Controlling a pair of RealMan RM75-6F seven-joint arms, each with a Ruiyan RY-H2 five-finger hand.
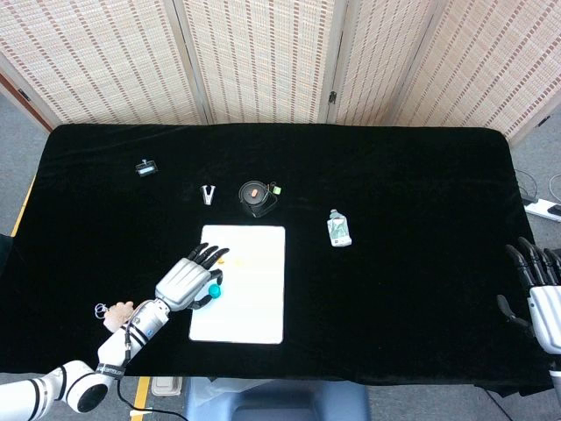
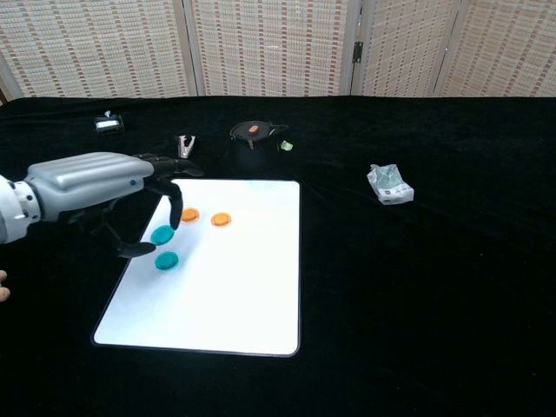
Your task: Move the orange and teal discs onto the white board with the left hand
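The white board [image 2: 234, 287] lies flat on the black table. Two orange discs [image 2: 189, 214] [image 2: 221, 219] and one teal disc [image 2: 166, 261] rest on its upper left part. My left hand [image 2: 95, 189] reaches over the board's left edge and pinches a second teal disc [image 2: 162, 234] between a fingertip and thumb, just above the resting teal one. In the head view the left hand [image 1: 187, 281] covers the board's left edge [image 1: 263, 307], with teal showing at its thumb. My right hand [image 1: 539, 285] hangs at the table's far right, fingers apart, holding nothing.
Behind the board stand a black pot with an orange knob [image 2: 252, 134], a small green piece [image 2: 286, 146] and a metal clip [image 2: 185, 144]. A small device [image 2: 108, 124] lies far left, a crumpled packet [image 2: 390, 185] to the right. Folding screens close the back.
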